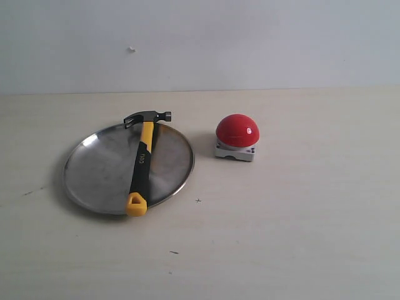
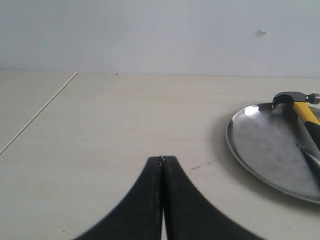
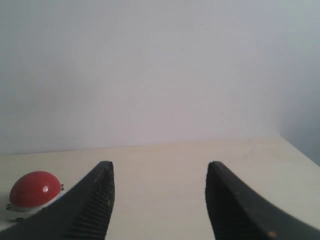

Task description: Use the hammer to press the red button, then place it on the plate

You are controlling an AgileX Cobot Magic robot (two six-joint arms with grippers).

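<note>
Silver plate (image 1: 94, 165) lies on the pale desk (image 1: 294, 237), and the hammer (image 1: 143, 157) rests across it, with its dark head at the far rim and its yellow loop over the near rim. The red button (image 1: 237, 130) stands on the desk to the right of the plate, not touching it. The left fingers (image 2: 145, 200) are pressed together with nothing between them, near the plate. The right fingers (image 3: 92, 205) stand wide apart and empty, the button off to one side of them.
</note>
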